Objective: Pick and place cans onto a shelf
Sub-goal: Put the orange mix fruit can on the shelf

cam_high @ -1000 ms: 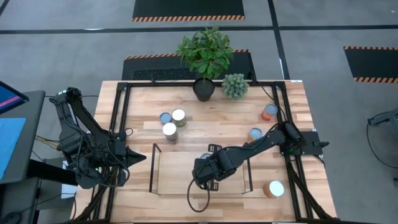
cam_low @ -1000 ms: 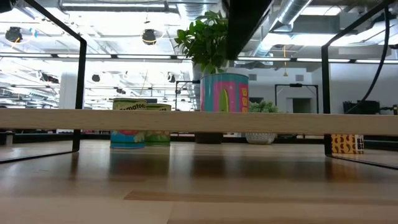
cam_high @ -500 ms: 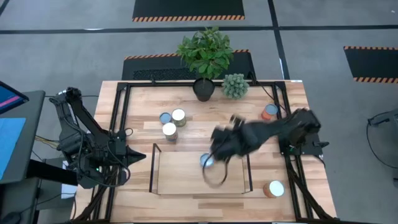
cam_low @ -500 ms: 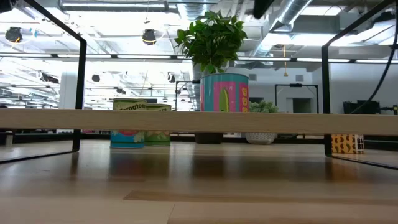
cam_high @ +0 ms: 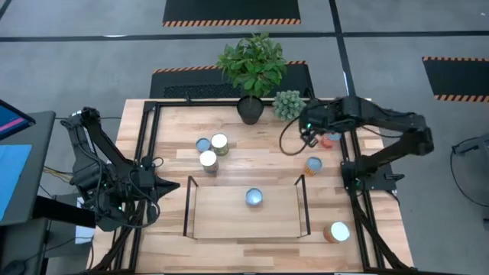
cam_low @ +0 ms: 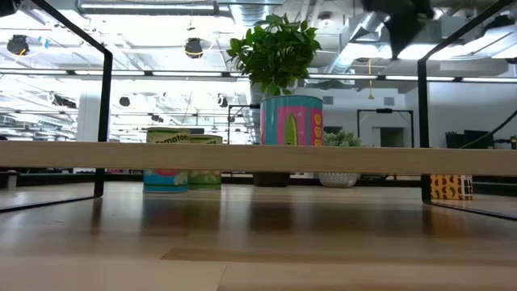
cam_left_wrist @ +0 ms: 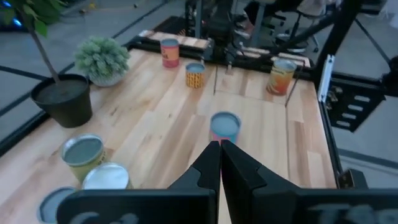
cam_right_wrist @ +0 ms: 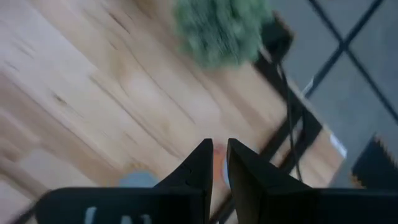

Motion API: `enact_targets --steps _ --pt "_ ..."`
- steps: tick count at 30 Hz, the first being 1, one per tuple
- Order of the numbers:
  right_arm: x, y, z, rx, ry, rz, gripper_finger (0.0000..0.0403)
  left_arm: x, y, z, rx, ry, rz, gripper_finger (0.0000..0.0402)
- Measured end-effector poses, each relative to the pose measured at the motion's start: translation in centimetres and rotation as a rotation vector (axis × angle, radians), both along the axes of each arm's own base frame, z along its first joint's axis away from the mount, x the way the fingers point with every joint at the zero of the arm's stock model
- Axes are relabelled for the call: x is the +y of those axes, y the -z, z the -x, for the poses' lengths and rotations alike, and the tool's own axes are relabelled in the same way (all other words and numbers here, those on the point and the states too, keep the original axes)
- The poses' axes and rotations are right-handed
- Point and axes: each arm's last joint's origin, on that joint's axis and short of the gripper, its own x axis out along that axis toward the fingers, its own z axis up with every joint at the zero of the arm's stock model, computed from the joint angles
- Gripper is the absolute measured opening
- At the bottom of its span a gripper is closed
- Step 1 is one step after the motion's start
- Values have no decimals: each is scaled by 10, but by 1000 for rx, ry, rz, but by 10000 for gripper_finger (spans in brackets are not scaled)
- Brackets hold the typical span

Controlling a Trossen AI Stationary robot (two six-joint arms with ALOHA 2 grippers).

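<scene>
A can with a pale-blue top [cam_high: 254, 198] stands upright on the light-wood shelf [cam_high: 221, 218]. In the low view it shows pink and teal [cam_low: 291, 120]. My right gripper [cam_high: 307, 131] hangs above the table's far right, beside the small grey-green plant [cam_high: 289, 105]. Its fingers are a narrow gap apart and hold nothing [cam_right_wrist: 221, 163]. Below it stand a red-sided can [cam_high: 331, 137] and a pale-blue-topped can [cam_high: 313, 164]. My left gripper [cam_high: 172, 186] waits shut and empty at the table's left edge, pointing at the shelf [cam_left_wrist: 219, 147].
Three cans [cam_high: 209, 150] stand together on the table beyond the shelf's left end. A white-topped can [cam_high: 336, 231] stands at the near right corner. A dark pot with a leafy plant [cam_high: 250, 107] stands at the far edge. The black table frame [cam_high: 149, 145] runs along the sides.
My right gripper has risen off the can on the shelf and swung toward the table's far right edge, ending high beside the small plant. The can stays upright on the shelf where it was.
</scene>
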Motion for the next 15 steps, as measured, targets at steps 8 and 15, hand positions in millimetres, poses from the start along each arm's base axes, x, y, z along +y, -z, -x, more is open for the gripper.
enact_targets --steps 8,15 --pt "-25 70 35 -81 112 -147 71 1 -1 -1 -27 -30 -15 0" --pt "-37 111 48 -23 215 -165 71 5 -1 -5 -28 -61 -14 0"
